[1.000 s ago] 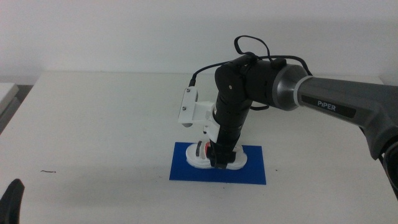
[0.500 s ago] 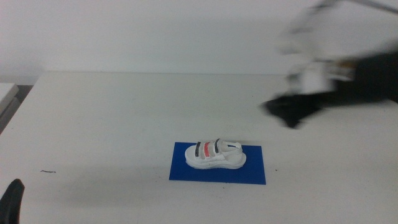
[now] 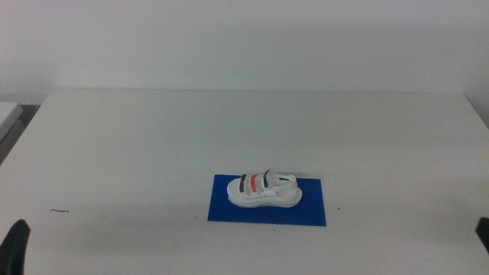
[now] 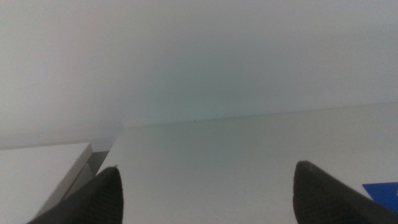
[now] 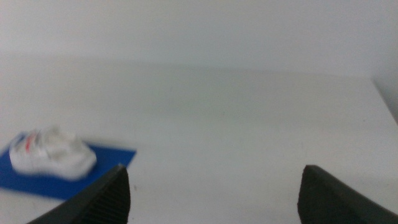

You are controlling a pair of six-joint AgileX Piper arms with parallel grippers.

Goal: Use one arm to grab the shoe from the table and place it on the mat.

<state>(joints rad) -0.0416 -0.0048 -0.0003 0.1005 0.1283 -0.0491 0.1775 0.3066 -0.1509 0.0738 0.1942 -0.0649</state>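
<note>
White tabletop [image 3: 137, 137] pretty much filled the middle view. Going left to right: the left gripper [image 3: 15, 246] only showed as a dark tip in the lower left corner, parked, and its wrist view had the two jaws spread wide with nothing between them. Lower centre of the frame sat the blue mat [image 3: 267, 201], and the shoe [image 3: 266, 190] was lying flat on its sole right on top of it, fully inside the mat's edges, nothing touching it. At the far lower right edge a sliver of the right gripper [image 3: 484, 231] peeked in; its wrist camera showed those jaws also spread wide and empty, with the shoe well apart from them. Honestly looked like the placing was done, so the next move called for nothing beyond both arms parking clear.
</note>
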